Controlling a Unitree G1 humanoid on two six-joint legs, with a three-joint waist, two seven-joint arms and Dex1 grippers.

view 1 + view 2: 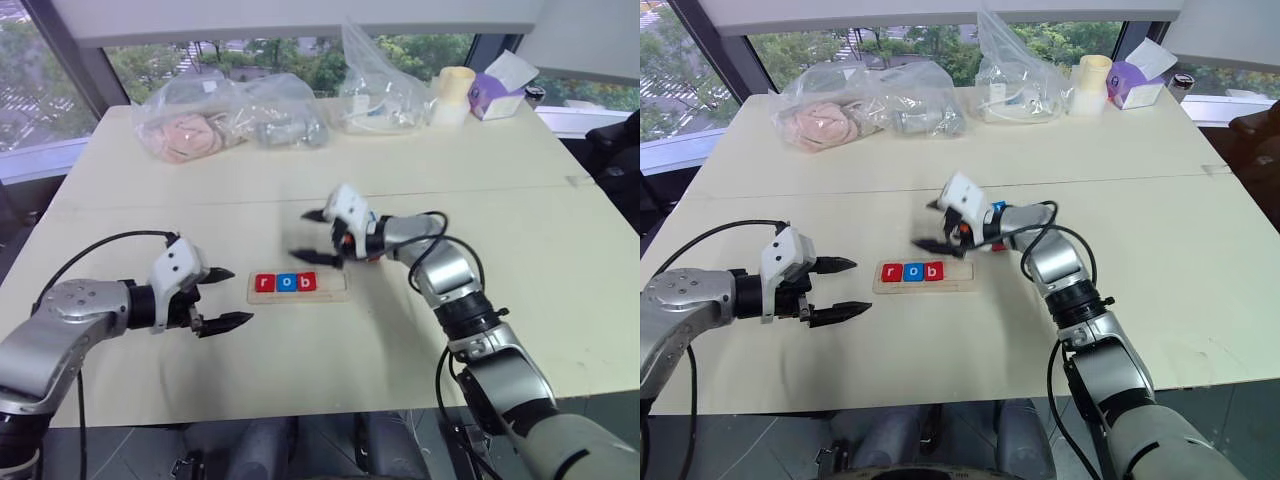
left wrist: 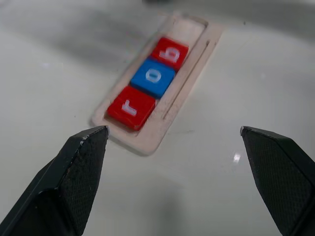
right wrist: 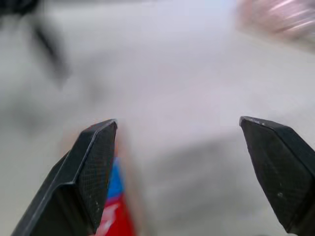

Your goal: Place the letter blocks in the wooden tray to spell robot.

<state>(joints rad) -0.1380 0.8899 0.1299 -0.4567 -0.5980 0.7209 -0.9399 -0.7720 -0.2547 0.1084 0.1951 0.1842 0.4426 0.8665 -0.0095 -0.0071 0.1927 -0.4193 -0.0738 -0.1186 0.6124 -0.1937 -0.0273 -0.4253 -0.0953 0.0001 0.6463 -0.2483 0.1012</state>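
Observation:
The wooden tray (image 1: 298, 295) lies mid-table and holds three letter blocks in a row: red r (image 1: 264, 283), blue o (image 1: 285, 283) and red b (image 1: 306, 282). The right part of its recess is bare. My left gripper (image 1: 240, 296) hovers just left of the tray, open and empty, pointing at the tray (image 2: 147, 140). Above the tray's right end, my right gripper (image 1: 299, 235) is raised, open, with nothing between its fingers. Small red and blue patches (image 1: 994, 208) show behind its wrist, too hidden to identify. In the right wrist view a blue and red block (image 3: 114, 206) peeks beside one finger.
Clear plastic bags (image 1: 215, 118) with soft items sit along the table's far side. Another bag (image 1: 375, 85), a pale roll (image 1: 453, 92) and a purple tissue box (image 1: 497, 92) stand at the far right. The table's front edge (image 1: 300, 415) is near me.

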